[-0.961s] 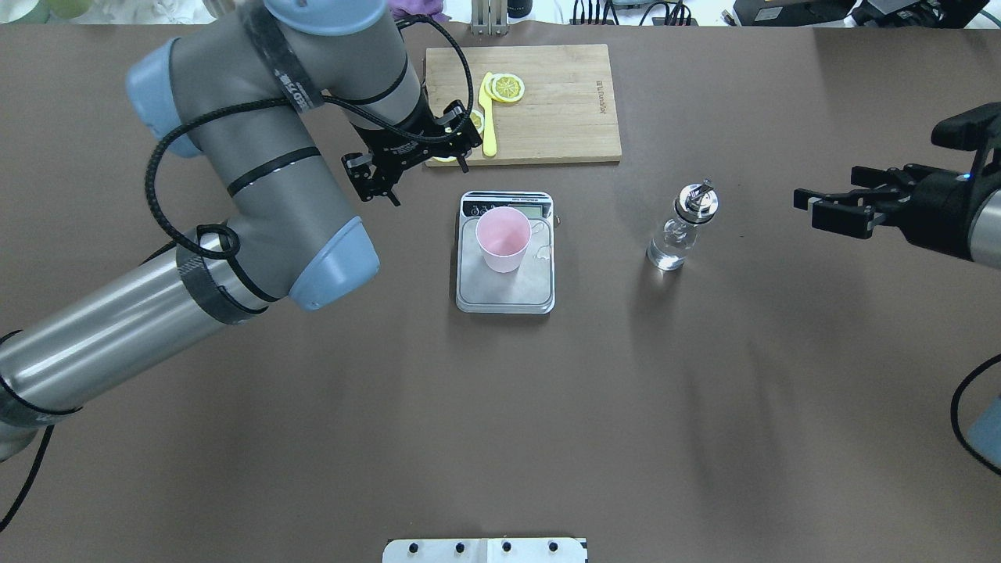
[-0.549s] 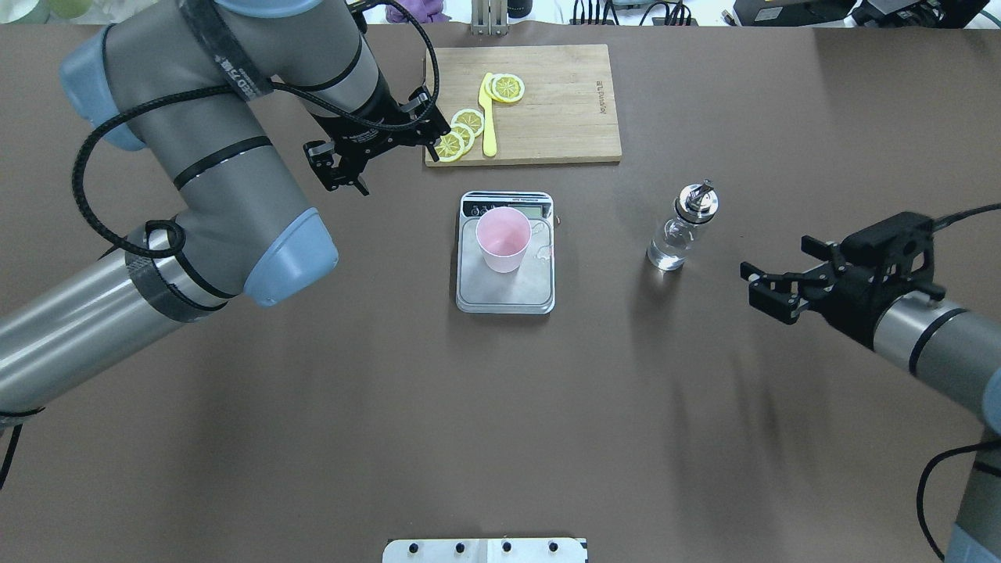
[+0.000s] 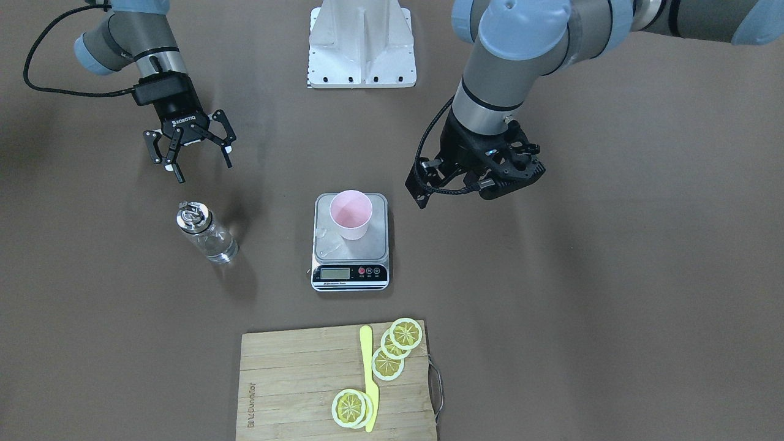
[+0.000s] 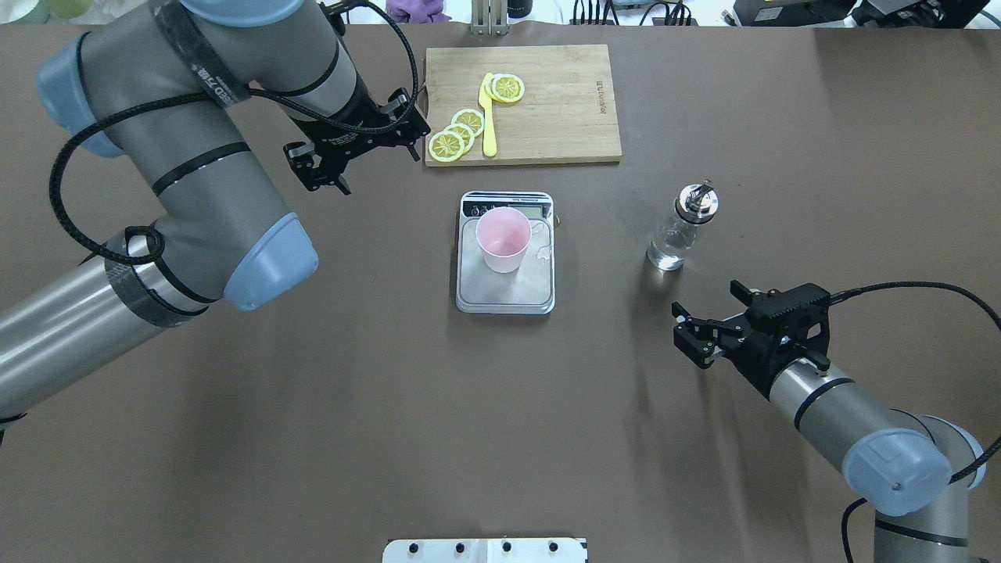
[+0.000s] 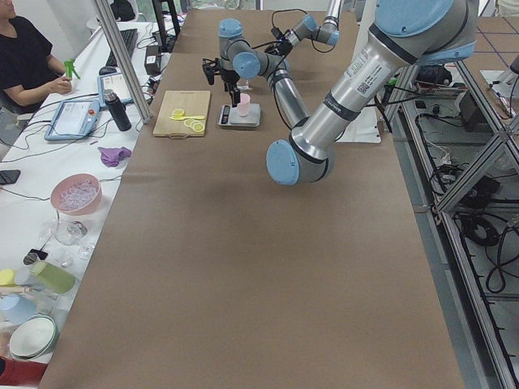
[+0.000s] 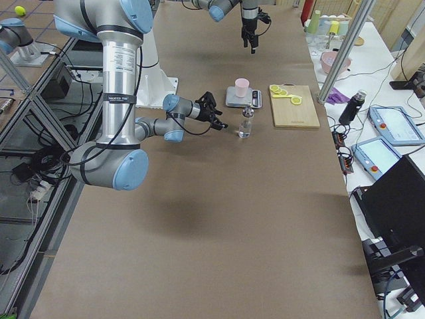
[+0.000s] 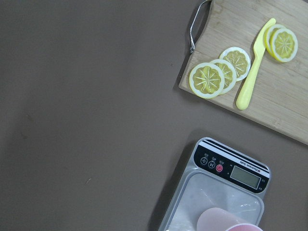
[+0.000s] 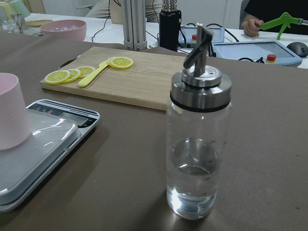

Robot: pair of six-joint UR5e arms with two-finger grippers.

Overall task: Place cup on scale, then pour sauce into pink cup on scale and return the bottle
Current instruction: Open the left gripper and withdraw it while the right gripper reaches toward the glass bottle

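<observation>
Desk (image 4: 500,407): left tool (image 4: 379,173) backs away, right tool (image 3: 203,168) swings close to bottle (image 3: 208,236).
Cup (image 4: 504,237) sits on scale (image 4: 504,297); both tools spread wide, so grabbing looks next.

On the brown worktop (image 4: 391,407), at its far side, lies a wooden cutting board (image 4: 563,109) with a wire handle (image 7: 194,29) on its left end. A yellow plastic knife (image 4: 489,117) rests on the board. Three overlapping lemon slices (image 4: 457,133) sit to its left, and two stacked slices (image 4: 507,87) are at its right, by the tip. Beyond the worktop, a side bench holds a pink bowl (image 5: 76,194) with what may be ice in it, a black flask (image 5: 116,111) and a purple cloth (image 5: 113,153). A person in black (image 5: 28,61) sits there.
</observation>
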